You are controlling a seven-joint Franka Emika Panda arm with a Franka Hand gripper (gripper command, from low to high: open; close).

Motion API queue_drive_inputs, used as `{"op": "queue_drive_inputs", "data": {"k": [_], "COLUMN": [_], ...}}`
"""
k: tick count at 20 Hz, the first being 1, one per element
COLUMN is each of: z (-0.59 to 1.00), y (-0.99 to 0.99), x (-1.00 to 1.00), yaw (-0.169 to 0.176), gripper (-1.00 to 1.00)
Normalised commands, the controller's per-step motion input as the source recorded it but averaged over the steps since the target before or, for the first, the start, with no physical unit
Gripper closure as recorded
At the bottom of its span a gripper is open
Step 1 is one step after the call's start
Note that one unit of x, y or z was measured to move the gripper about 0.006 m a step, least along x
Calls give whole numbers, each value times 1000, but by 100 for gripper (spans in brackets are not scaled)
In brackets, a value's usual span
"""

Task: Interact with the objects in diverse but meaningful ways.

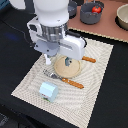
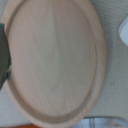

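The arm hangs low over the round tan wooden plate (image 2: 52, 60) on the beige woven placemat (image 1: 95, 85); the gripper is open. Nothing looks lifted: orange-handled fork (image 1: 64, 79) and pale blue box (image 1: 48, 91) lie nearby, red tomato (image 1: 95, 9) well apart
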Motion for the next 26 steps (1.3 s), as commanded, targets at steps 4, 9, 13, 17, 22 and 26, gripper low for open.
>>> {"op": "queue_drive_inputs", "data": {"k": [4,9,13,17,22,26], "z": [253,246,352,289,272,211], "y": [-460,-554,-614,-691,-712,-697], "x": [615,583,594,480,405,326], "yaw": [-33,-57,-69,-69,-73,-66], "gripper": [-100,-100,-100,-100,-100,-100]}}
